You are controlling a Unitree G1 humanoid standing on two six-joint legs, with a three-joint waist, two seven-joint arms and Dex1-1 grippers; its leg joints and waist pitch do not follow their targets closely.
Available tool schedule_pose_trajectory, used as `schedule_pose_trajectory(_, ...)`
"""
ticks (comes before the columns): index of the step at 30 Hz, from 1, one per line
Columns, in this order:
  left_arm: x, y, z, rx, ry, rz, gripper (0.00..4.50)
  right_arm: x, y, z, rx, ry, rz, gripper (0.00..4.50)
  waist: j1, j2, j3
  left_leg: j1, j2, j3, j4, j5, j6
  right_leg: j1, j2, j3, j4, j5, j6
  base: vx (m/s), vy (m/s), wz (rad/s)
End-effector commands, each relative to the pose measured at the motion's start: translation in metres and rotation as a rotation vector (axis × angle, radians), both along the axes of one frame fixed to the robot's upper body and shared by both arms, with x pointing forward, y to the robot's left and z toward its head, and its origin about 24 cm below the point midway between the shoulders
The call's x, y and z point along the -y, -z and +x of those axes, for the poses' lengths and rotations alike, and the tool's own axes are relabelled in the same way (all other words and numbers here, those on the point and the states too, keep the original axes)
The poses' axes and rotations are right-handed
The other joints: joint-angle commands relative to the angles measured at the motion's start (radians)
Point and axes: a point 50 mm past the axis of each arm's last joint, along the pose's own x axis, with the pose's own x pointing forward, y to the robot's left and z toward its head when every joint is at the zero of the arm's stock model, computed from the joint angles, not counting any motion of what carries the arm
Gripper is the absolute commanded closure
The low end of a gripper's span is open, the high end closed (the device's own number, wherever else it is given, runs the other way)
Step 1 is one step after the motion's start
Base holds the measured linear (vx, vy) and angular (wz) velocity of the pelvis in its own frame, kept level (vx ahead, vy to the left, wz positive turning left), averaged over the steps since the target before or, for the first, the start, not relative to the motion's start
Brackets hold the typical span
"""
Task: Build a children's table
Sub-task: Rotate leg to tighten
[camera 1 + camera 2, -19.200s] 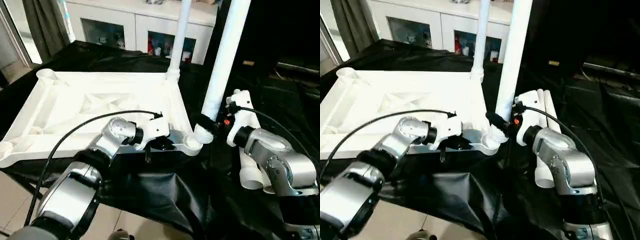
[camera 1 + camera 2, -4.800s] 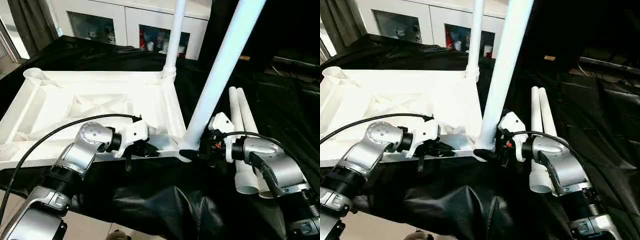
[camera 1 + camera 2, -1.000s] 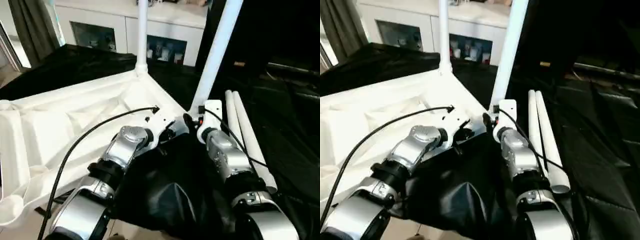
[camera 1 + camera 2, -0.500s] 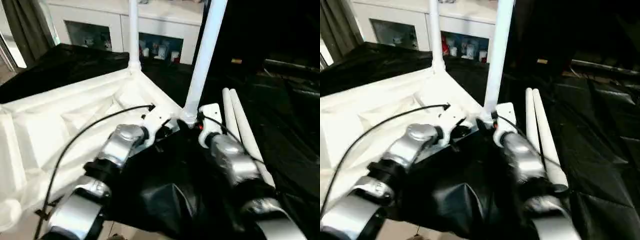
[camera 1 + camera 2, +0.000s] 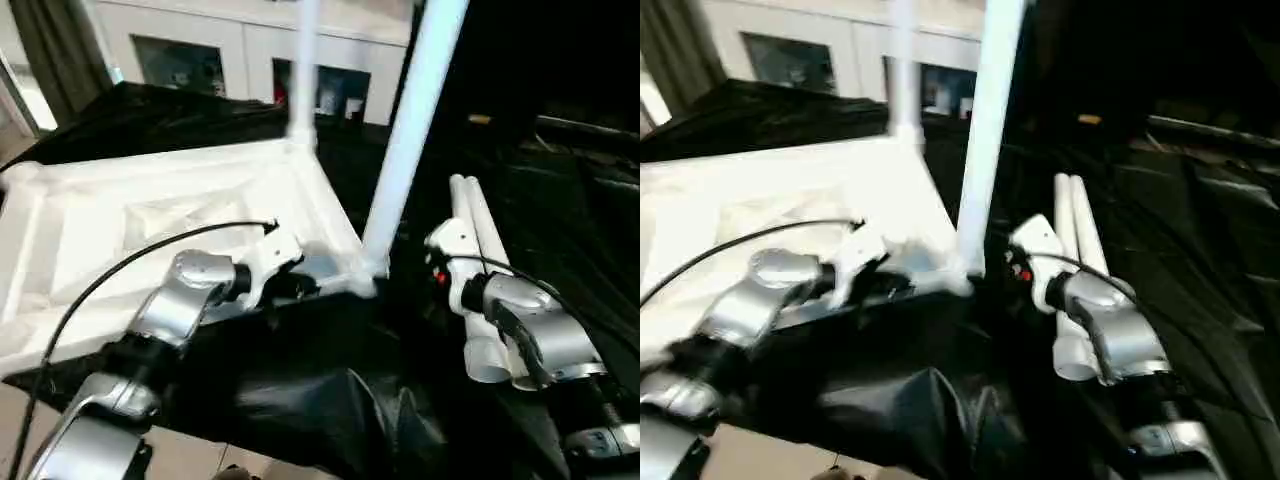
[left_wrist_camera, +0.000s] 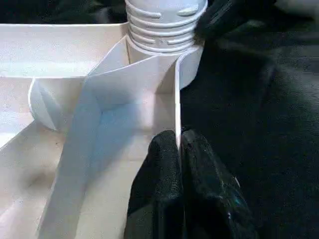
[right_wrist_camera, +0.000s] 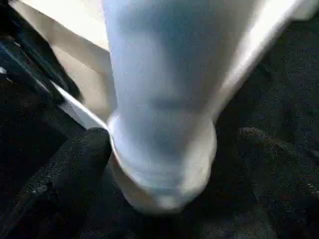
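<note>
While two legs stand in the tabletop corner sockets, two spare legs lie unfitted; left gripper pinches the rim, right gripper straddles the near leg, fingers spread.

Black-draped work surface bears inverted table top, two loose legs

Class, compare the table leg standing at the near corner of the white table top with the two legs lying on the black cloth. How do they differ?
The near-corner leg stands upright in the table top; the spare legs lie flat, side by side. The near-corner leg sits between the right gripper's open fingers; nothing holds the spare legs. All are long white tubes.
</note>
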Motion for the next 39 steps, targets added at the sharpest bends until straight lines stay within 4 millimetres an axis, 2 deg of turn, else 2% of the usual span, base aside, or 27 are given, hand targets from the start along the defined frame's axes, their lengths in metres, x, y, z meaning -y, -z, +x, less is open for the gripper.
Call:
schedule_pose_trajectory(1,0.012,-0.010,-0.003,0.031,0.075,-0.066,4.50,0.001,-0.002,-0.003,-0.013,-0.023,0.010,0.06,0.001,-0.003,-0.059,0.014,0.058,-0.023,-0.064,-0.113,0.073,0.054,-0.091,0.071,-0.076,-0.121,-0.205,0.000,0.000,0.00)
schedule_pose_trajectory(2,0.010,-0.010,-0.003,0.031,0.075,-0.061,4.50,0.000,-0.002,-0.004,-0.023,-0.042,0.011,0.06,0.004,-0.006,-0.060,0.012,0.057,-0.023,-0.063,-0.110,0.072,0.057,-0.091,0.071,-0.075,-0.119,-0.201,0.000,0.000,0.00)
schedule_pose_trajectory(5,0.007,-0.010,-0.005,0.027,0.082,-0.059,4.50,-0.001,-0.001,-0.007,-0.033,-0.067,0.011,0.33,0.007,-0.006,-0.060,0.009,0.056,-0.024,-0.064,-0.108,0.066,0.059,-0.093,0.070,-0.075,-0.124,-0.190,0.000,0.000,0.00)
schedule_pose_trajectory(7,0.007,-0.011,-0.006,0.025,0.084,-0.059,4.50,-0.002,-0.001,-0.007,-0.035,-0.069,0.015,0.33,0.008,-0.006,-0.061,0.009,0.056,-0.024,-0.063,-0.102,0.066,0.059,-0.092,0.071,-0.074,-0.115,-0.185,0.000,0.000,0.00)
schedule_pose_trajectory(9,0.006,-0.010,-0.006,0.023,0.085,-0.055,4.50,-0.002,-0.001,-0.007,-0.036,-0.074,0.015,0.69,0.006,-0.008,-0.060,0.007,0.054,-0.024,-0.063,-0.097,0.068,0.059,-0.091,0.070,-0.073,-0.111,-0.186,0.000,0.000,0.00)
schedule_pose_trajectory(12,0.005,-0.010,-0.006,0.023,0.083,-0.051,4.50,-0.003,-0.001,-0.007,-0.038,-0.079,0.012,0.85,0.006,-0.008,-0.060,0.008,0.054,-0.024,-0.062,-0.098,0.065,0.058,-0.091,0.070,-0.074,-0.126,-0.180,0.000,0.000,0.00)
schedule_pose_trajectory(19,0.004,-0.010,-0.007,0.023,0.081,-0.049,4.50,-0.003,0.000,-0.007,-0.040,-0.080,0.015,1.54,0.007,-0.006,-0.061,0.008,0.053,-0.024,-0.062,-0.094,0.067,0.059,-0.090,0.069,-0.073,-0.113,-0.183,0.000,0.000,0.00)
schedule_pose_trajectory(25,0.004,-0.010,-0.006,0.023,0.077,-0.051,4.50,-0.005,0.003,-0.008,-0.052,-0.056,0.046,1.71,0.006,-0.007,-0.061,0.007,0.053,-0.024,-0.061,-0.093,0.067,0.060,-0.090,0.069,-0.071,-0.105,-0.185,0.000,0.000,0.00)
schedule_pose_trajectory(29,0.006,-0.008,-0.002,0.031,0.028,-0.048,4.50,-0.009,0.013,-0.007,-0.078,0.027,0.086,1.74,0.005,-0.007,-0.060,0.007,0.053,-0.025,-0.062,-0.104,0.055,0.059,-0.090,0.069,-0.073,-0.123,-0.185,0.000,0.000,0.00)
schedule_pose_trajectory(30,0.007,-0.006,0.002,0.038,-0.018,-0.039,4.50,-0.011,0.018,-0.005,-0.088,0.093,0.092,1.75,0.004,-0.009,-0.060,0.007,0.053,-0.025,-0.063,-0.107,0.053,0.059,-0.091,0.069,-0.074,-0.132,-0.182,0.000,0.000,0.00)
schedule_pose_trajectory(31,0.008,-0.004,0.005,0.046,-0.060,-0.025,4.50,-0.013,0.023,-0.002,-0.099,0.157,0.096,1.75,0.002,-0.006,-0.059,0.008,0.053,-0.024,-0.063,-0.112,0.051,0.056,-0.090,0.069,-0.075,-0.140,-0.182,0.000,0.000,0.00)
schedule_pose_trajectory(32,0.010,-0.002,0.010,0.058,-0.119,-0.011,4.50,-0.016,0.028,0.001,-0.110,0.234,0.095,1.75,0.001,-0.006,-0.059,0.011,0.053,-0.026,-0.065,-0.127,0.034,0.055,-0.093,0.069,-0.080,-0.176,-0.174,0.000,0.000,0.00)
schedule_pose_trajectory(33,0.014,0.001,0.015,0.068,-0.193,0.003,4.50,-0.020,0.035,0.005,-0.128,0.353,0.089,1.75,-0.003,-0.004,-0.057,0.016,0.054,-0.025,-0.068,-0.144,0.019,0.049,-0.091,0.069,-0.085,-0.208,-0.170,0.000,0.000,0.00)
schedule_pose_trajectory(34,0.015,0.002,0.017,0.070,-0.208,0.006,4.50,-0.021,0.036,0.006,-0.133,0.377,0.089,1.75,-0.006,-0.003,-0.053,0.016,0.053,-0.027,-0.070,-0.161,0.009,0.047,-0.092,0.069,-0.088,-0.237,-0.167,0.000,0.000,0.00)
schedule_pose_trajectory(35,0.018,0.003,0.021,0.078,-0.266,0.011,4.50,-0.025,0.040,0.008,-0.145,0.439,0.095,1.75,-0.008,-0.004,-0.054,0.017,0.052,-0.029,-0.072,-0.186,-0.007,0.051,-0.095,0.068,-0.094,-0.291,-0.152,0.000,0.000,0.00)
schedule_pose_trajectory(39,0.038,0.007,0.027,0.048,-0.388,-0.013,4.50,-0.052,0.041,0.017,-0.173,0.576,0.165,1.76,-0.010,-0.001,-0.052,0.024,0.052,-0.030,-0.074,-0.220,-0.019,0.047,-0.097,0.071,-0.103,-0.331,-0.136,0.000,0.000,0.00)
